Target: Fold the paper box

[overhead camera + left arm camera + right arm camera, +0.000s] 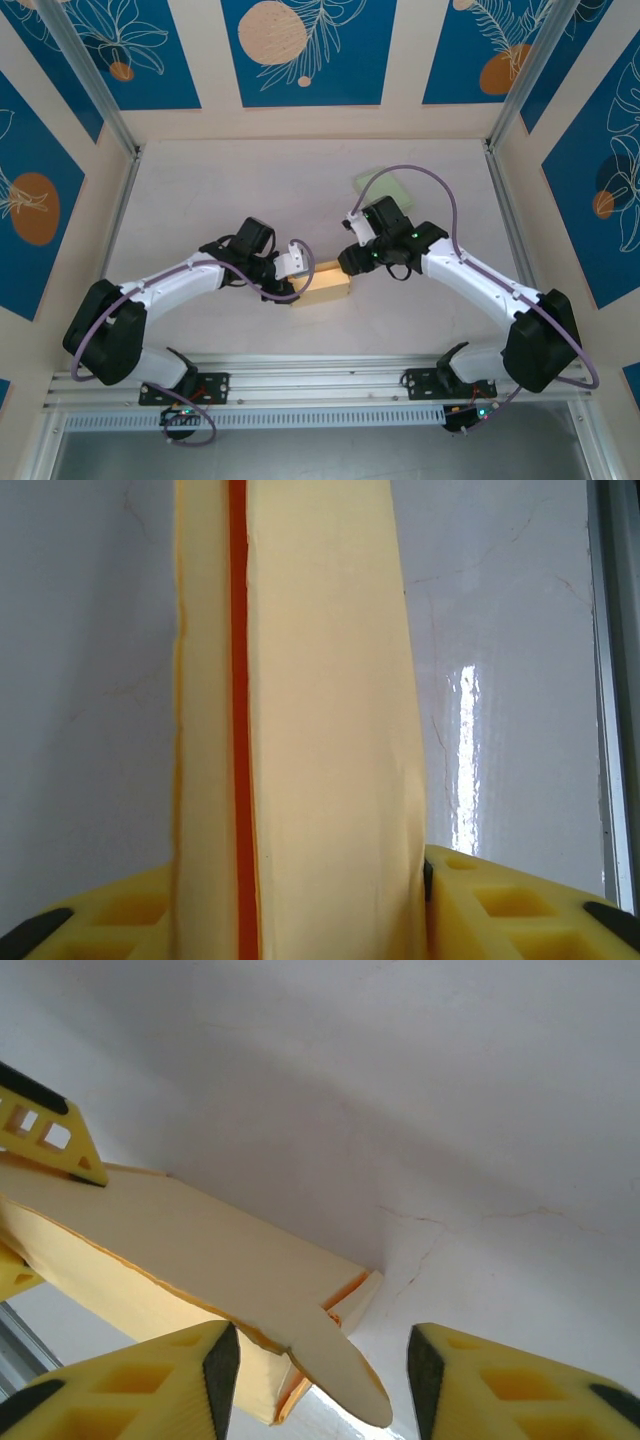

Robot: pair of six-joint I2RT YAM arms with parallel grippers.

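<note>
Box of pale yellow paper (322, 285), centre frame: left gripper (300, 270) clamps it (anchoring); right gripper (315, 1355), open, empty, straddles its flap (340, 1380).

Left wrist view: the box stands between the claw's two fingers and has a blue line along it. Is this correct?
Not quite. The line is orange, not blue, as the left wrist view shows. The rest holds: the box stands between the two fingers of the left claw.
</note>
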